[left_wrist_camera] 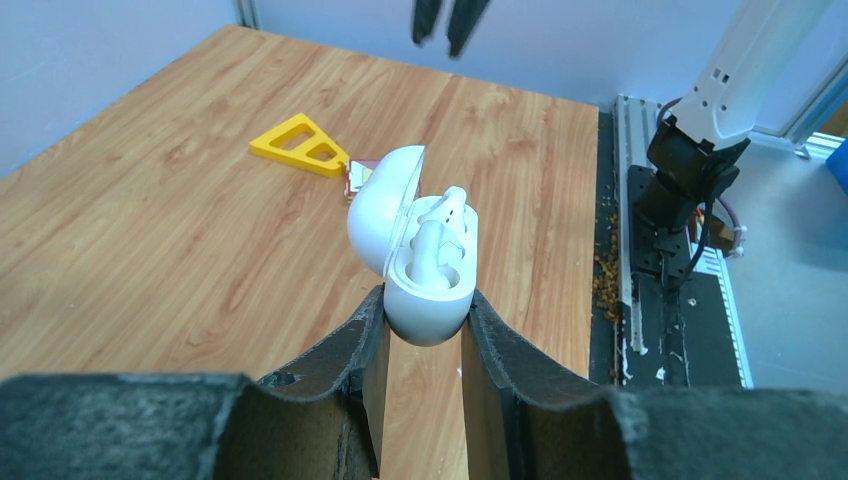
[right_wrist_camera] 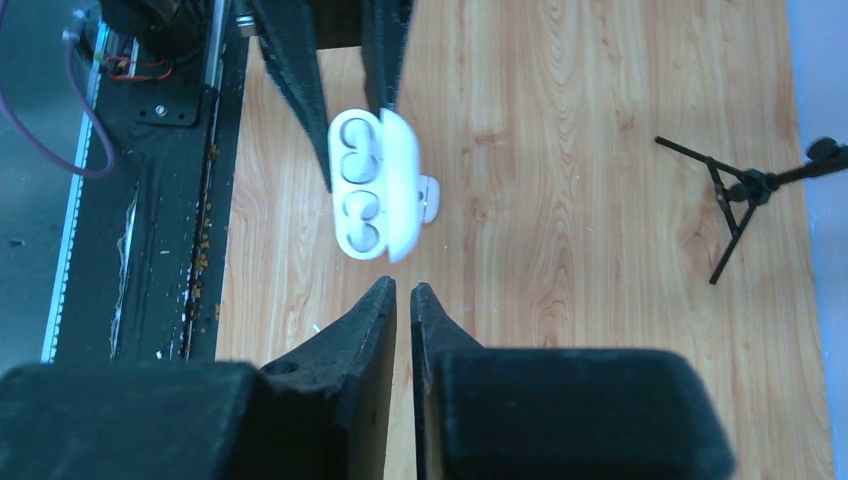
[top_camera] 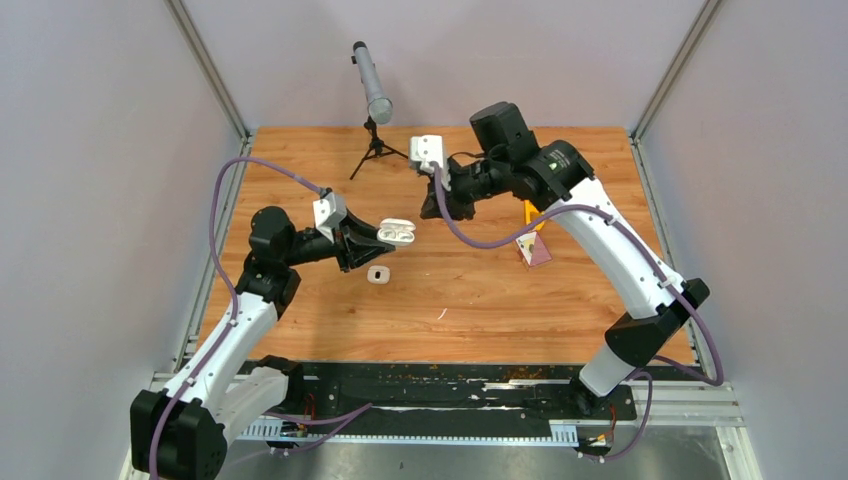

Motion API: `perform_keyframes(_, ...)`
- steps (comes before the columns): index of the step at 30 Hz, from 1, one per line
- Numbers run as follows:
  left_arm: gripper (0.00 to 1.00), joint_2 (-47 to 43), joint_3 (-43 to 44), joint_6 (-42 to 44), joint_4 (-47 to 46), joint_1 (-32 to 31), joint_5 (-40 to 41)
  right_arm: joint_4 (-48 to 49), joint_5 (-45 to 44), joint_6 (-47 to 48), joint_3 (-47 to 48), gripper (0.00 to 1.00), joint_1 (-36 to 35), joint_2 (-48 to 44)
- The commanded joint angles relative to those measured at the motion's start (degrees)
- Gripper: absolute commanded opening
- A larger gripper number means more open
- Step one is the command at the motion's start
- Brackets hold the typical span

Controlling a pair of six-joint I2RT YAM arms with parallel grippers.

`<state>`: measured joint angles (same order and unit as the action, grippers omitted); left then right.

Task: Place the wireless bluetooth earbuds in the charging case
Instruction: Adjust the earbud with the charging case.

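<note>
— How many cases, how many buds?
— One open white plastic charging case (top_camera: 397, 232), its lid hinged back. The left gripper (left_wrist_camera: 425, 298) pinches its base between its jaws and holds it above the wooden table (top_camera: 480, 310). Two white earbuds (right_wrist_camera: 358, 160) lie in its wells. From the left wrist one seems to stand proud, and I cannot tell whether it is fully seated.
— What else is there?
— One small white rounded piece (top_camera: 378, 274) lies on the wood just beside the case; I cannot tell what it is. One yellow plastic triangle (left_wrist_camera: 300, 143) lies right of centre with one pale card (top_camera: 535, 250) beside it. One black tripod carrying a grey cylinder (top_camera: 375, 95) stands at the far edge.
— And the other arm?
— The right gripper (right_wrist_camera: 403, 292) points at the case, near but apart. Its jaws are drawn to a thin slit with nothing between them.
— Room to move?
— Bare wood spans the near half up to the black rail (top_camera: 430, 385). Grey walls (top_camera: 90, 200) close in on both sides.
</note>
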<state>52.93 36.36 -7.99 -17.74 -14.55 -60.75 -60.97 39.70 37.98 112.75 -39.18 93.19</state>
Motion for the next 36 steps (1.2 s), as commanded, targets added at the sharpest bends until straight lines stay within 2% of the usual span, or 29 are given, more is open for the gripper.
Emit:
perform_keyframes(1, 0.0, -0.3, 0.4, -2.3, -4.5, -0.2, -0.4, -2.6, -3.3, 9.3, -0.3, 0.1, -4.2, 0.4)
perform_keyframes(5, 0.0, -0.2, 0.6, -2.7, -4.7, -0.2, -0.5, -3.6, -3.6, 11.6, 0.5, 0.1, -5.9, 1.2)
perform_keyframes(15, 0.0, 0.1, 0.7, -4.5, -6.8, -0.2, -0.6, -4.6, -4.9, 14.3, 0.6, 0.18, -7.4, 2.4)
perform_keyframes(36, 0.0, -0.3, 0.4, -3.7, -5.7, -0.2, -1.2, -0.5, -10.1, 13.0, 1.2, 0.21, -10.5, 3.3)
